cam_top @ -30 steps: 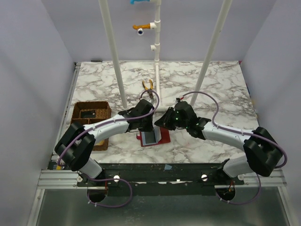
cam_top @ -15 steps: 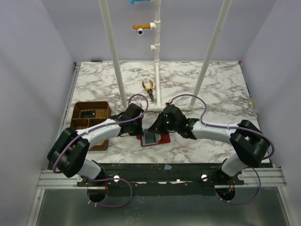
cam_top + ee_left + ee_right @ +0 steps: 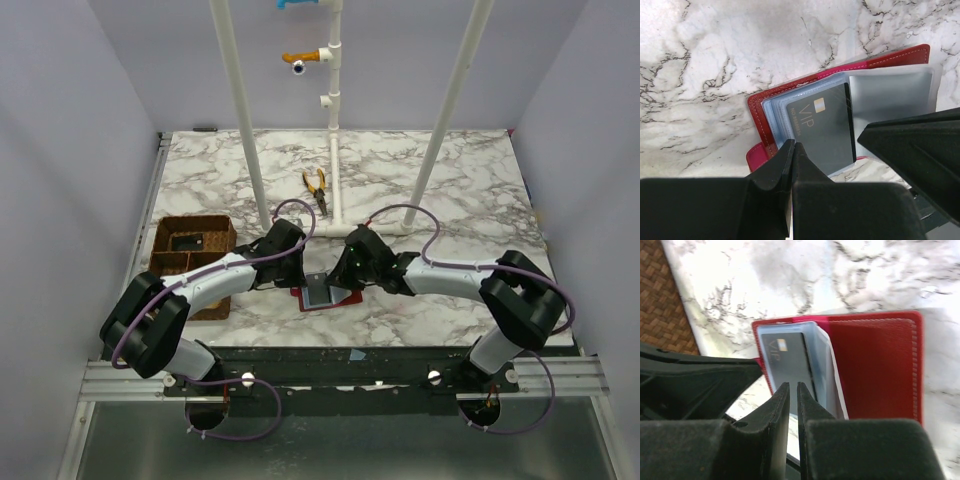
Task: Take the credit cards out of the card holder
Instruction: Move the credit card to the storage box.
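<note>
The red card holder (image 3: 322, 296) lies open on the marble near the table's front edge. In the left wrist view the card holder (image 3: 771, 95) shows pale plastic sleeves and a dark "VIP" card (image 3: 822, 127) in the top sleeve. My left gripper (image 3: 792, 146) is shut, its tips over the holder's left edge. My right gripper (image 3: 790, 386) is nearly shut with a thin slit, nothing seen between its tips, which sit over the near end of the dark card (image 3: 787, 357). In the top view the left gripper (image 3: 297, 272) and the right gripper (image 3: 336, 281) are slightly apart over the holder.
A brown woven compartment tray (image 3: 172, 262) stands at the left with a dark card (image 3: 187, 241) in its back compartment. Yellow-handled pliers (image 3: 317, 186) lie further back. White frame poles (image 3: 250, 150) rise behind the arms. The table's front edge is just below the holder.
The right gripper has come lower onto the holder. The right gripper now covers the holder's right half.
</note>
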Controlling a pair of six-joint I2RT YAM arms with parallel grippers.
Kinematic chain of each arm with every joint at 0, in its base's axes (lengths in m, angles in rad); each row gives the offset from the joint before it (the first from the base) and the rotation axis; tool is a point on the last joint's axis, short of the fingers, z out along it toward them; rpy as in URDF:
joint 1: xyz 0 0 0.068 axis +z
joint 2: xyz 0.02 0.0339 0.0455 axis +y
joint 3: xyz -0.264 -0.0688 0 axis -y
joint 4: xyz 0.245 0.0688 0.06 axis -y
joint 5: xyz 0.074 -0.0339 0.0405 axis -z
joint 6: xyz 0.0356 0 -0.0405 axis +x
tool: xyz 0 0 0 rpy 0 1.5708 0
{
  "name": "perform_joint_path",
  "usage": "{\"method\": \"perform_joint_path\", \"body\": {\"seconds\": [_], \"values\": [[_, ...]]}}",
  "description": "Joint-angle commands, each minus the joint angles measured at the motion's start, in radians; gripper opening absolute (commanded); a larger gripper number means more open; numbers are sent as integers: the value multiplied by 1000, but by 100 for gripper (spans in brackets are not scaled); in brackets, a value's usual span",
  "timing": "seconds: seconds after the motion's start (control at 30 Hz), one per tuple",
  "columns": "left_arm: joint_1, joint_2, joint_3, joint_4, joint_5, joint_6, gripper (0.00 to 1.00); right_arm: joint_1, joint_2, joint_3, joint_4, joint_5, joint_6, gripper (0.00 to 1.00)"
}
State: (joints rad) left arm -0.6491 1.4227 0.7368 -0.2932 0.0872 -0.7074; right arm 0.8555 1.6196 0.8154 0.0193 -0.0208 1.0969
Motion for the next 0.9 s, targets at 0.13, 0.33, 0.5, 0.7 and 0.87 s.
{"method": "perform_joint_path", "body": {"seconds": [0.13, 0.33, 0.5, 0.7, 0.87], "values": [[2, 0, 6, 17, 34, 16, 0, -68, -46, -112, 63, -27, -42, 20], [2, 6, 9, 12, 38, 19, 0, -85, -30, -155, 163, -99, -52, 26], [0, 10, 4, 20, 45, 19, 0, -85, -12, -166, 195, -121, -40, 27], [-7, 25, 1, 33, 50, 22, 0, -86, -1, -170, 207, -131, -38, 27], [-18, 57, 10, 37, 56, 25, 0, -85, 6, -171, 208, -138, -41, 27]]}}
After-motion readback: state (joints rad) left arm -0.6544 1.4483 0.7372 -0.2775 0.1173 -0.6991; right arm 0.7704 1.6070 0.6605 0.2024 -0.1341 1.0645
